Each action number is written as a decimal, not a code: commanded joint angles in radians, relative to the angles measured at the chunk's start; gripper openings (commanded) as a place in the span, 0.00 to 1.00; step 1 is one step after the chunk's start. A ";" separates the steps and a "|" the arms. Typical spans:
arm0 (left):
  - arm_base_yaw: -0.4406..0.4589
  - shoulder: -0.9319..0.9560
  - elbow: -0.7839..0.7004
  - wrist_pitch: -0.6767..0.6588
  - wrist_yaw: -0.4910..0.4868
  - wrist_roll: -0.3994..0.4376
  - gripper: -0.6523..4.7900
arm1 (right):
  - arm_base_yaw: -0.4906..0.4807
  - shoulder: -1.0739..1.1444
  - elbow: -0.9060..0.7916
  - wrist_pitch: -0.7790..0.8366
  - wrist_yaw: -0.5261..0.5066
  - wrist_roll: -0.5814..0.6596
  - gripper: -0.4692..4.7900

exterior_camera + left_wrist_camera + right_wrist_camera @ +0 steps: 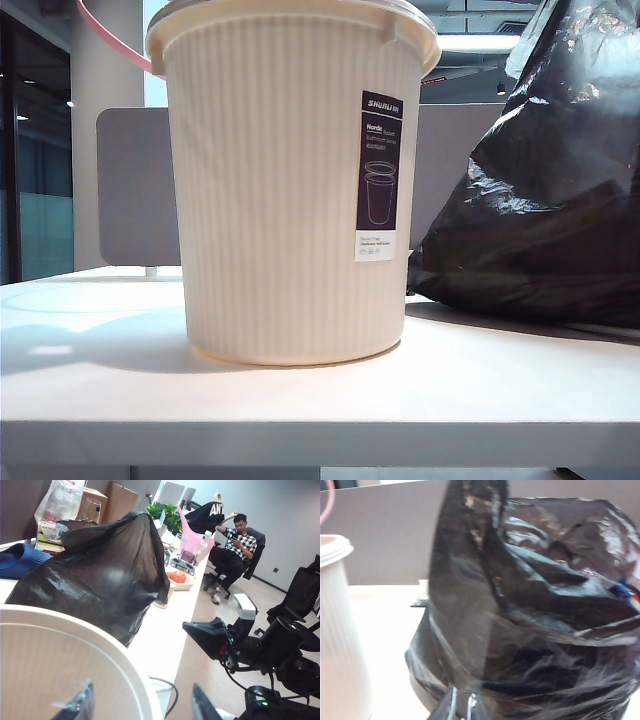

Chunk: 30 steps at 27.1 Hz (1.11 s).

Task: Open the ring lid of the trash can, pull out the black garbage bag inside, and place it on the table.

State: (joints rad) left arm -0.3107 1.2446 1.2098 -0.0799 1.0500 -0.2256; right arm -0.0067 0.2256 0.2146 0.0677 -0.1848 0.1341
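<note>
Right gripper (461, 706): finger tips show at the frame edge, close together, with nothing between them; the black film rises beyond the tips.
Left gripper (142, 702): two dark fingers (80, 705) stand wide apart, nothing between them; it hangs just over the can's rim, on the side toward the bag.
Bag: out of the can, heaped on the table (300, 400) to the right of the can in the exterior view; crinkled, glossy, one part drawn up into a peak (135, 520). Lower edge rests on the tabletop; near the can, touching or not I cannot tell.
Can (290, 190): upright on the table, cream, ribbed, dark label facing the exterior camera. Inner wall in the left wrist view looks bare and pale.
Lid (105, 45): pink hoop tipped up behind the can's left side in the exterior view; only an arc shows. A sliver also shows in the right wrist view.
Partition (135, 190): grey panel behind the can.
Slipper (20, 562): blue, on the table beyond the bag.
Background: seated person (232, 550) across the room, looking at a phone.
</note>
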 commanded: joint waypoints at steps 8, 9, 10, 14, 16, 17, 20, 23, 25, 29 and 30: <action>-0.002 -0.004 0.003 -0.012 0.001 0.016 0.57 | 0.001 0.000 -0.098 0.099 0.030 0.002 0.09; -0.002 -0.004 0.003 -0.012 0.001 0.016 0.57 | 0.001 0.000 -0.105 0.102 0.030 0.002 0.09; -0.002 -0.004 0.003 -0.012 0.001 0.016 0.57 | 0.001 0.000 -0.109 0.102 0.030 0.002 0.09; -0.002 -0.008 0.003 -0.012 0.000 0.016 0.57 | 0.001 0.000 -0.153 0.125 0.030 0.003 0.09; -0.002 -0.018 0.003 -0.009 -0.005 0.016 0.57 | 0.001 0.000 -0.169 0.128 0.031 0.004 0.09; -0.002 -0.028 0.003 -0.009 -0.025 0.016 0.57 | 0.001 0.000 -0.177 0.132 0.031 0.004 0.09; -0.002 -0.061 0.003 -0.003 -0.044 0.018 0.57 | 0.001 0.000 -0.184 0.133 0.031 0.004 0.09; -0.002 -0.127 0.003 0.006 -0.066 0.016 0.57 | 0.001 0.000 -0.200 0.133 0.031 0.004 0.09; -0.002 -0.186 0.003 0.005 -0.090 0.016 0.57 | 0.001 0.000 -0.208 0.134 0.030 0.004 0.09; -0.002 -0.342 0.003 0.004 -0.162 0.016 0.57 | 0.001 0.000 -0.211 0.139 0.030 0.004 0.09; -0.002 -0.369 0.003 0.002 -0.168 0.016 0.57 | 0.001 0.000 -0.211 0.139 0.030 0.004 0.09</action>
State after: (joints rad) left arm -0.3111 0.9051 1.2098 -0.0868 0.8989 -0.2134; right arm -0.0067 0.2253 0.0048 0.1856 -0.1570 0.1345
